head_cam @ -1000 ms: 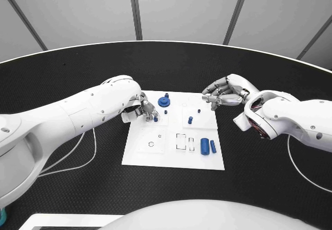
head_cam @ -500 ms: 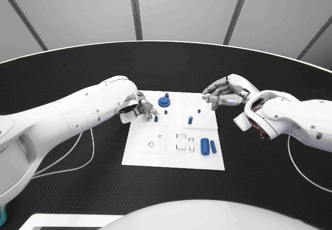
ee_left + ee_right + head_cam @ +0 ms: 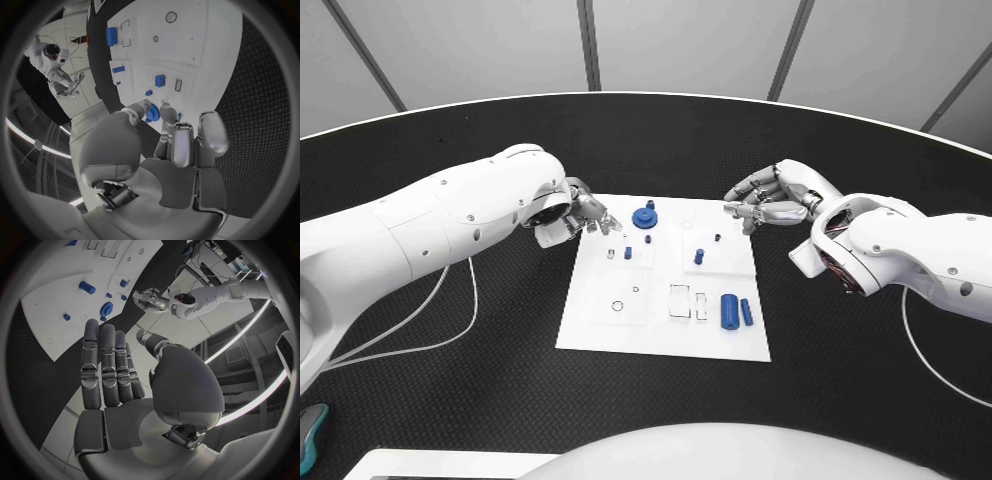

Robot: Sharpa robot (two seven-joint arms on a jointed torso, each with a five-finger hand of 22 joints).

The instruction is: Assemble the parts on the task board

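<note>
The task board (image 3: 661,330) is a white rectangular plate lying flat in the middle of the black table (image 3: 473,400), its surface marked with shallow square and round recesses. On the board's far edge stands a blue gear-like round part (image 3: 643,215) with a small peg just behind it; nearer the board's middle stand two small blue pegs (image 3: 627,252) and (image 3: 698,257), and a tiny blue piece (image 3: 718,238) sits further toward the board's right side. Toward the board's near right corner lie a thick blue cylinder (image 3: 730,309) and, just beside it, a thinner blue rod (image 3: 746,312). The left hand (image 3: 584,216) hovers at the board's far left corner with fingers apart, holding nothing. The right hand (image 3: 769,198) hangs just off the board's far right corner, its fingers loosely curved and apart, also empty.
</note>
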